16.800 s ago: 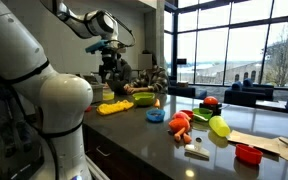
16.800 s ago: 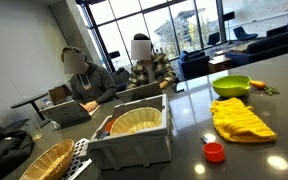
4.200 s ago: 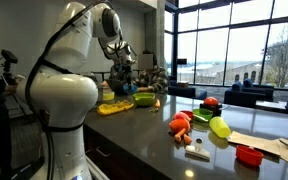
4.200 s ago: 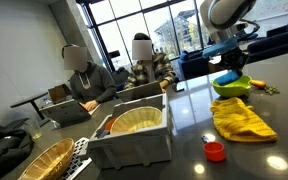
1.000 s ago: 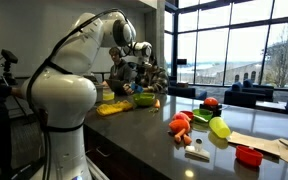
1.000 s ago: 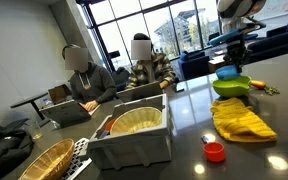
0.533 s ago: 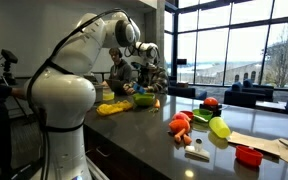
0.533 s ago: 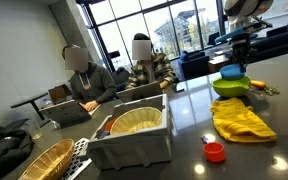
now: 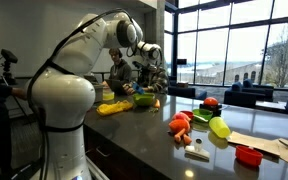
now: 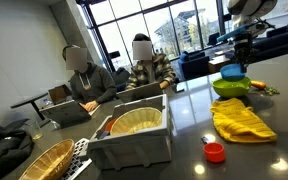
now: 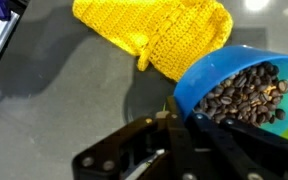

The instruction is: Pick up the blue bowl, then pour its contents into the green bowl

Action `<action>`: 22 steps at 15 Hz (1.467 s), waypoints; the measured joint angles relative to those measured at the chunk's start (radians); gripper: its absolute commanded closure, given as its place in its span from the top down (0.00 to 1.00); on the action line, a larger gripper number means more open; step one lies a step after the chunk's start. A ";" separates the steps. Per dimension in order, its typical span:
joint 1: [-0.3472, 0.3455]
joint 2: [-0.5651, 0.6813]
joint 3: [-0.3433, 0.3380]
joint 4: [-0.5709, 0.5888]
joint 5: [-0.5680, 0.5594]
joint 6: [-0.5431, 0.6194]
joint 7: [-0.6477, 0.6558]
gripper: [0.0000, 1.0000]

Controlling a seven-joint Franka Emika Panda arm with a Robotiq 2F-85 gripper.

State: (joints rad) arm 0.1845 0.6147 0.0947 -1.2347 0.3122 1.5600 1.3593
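the gripper is seen clamped onto the near rim of the blue bowl, its jaws drawn nearly together with only the plastic wall pinched between them. the bowl is held clear of the dark counter and is filled with brown coffee beans, none of which are seen outside it. whether the bowl is level or slightly tipped cannot be told. in an exterior view the blue bowl is held just above the green bowl, apart from it, and is gripped from above by the gripper. the green bowl is set on the counter. a yellow knitted cloth is laid flat on the counter just beside the green bowl, nearer the camera in that exterior view
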 measured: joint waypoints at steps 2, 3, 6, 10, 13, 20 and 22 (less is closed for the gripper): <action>-0.001 0.000 0.000 0.000 0.014 -0.006 0.000 0.01; -0.001 0.000 0.000 0.000 0.023 -0.010 0.000 0.01; -0.003 0.004 0.001 0.002 0.064 -0.027 0.000 0.01; -0.004 0.016 0.002 0.009 0.112 -0.045 0.000 0.01; -0.006 0.025 0.003 0.020 0.141 -0.058 0.000 0.01; -0.034 0.055 0.005 0.069 0.241 -0.095 0.006 0.01; -0.043 0.065 0.005 0.081 0.272 -0.101 0.011 0.01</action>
State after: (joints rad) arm 0.1412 0.6795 0.0999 -1.1541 0.5840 1.4590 1.3703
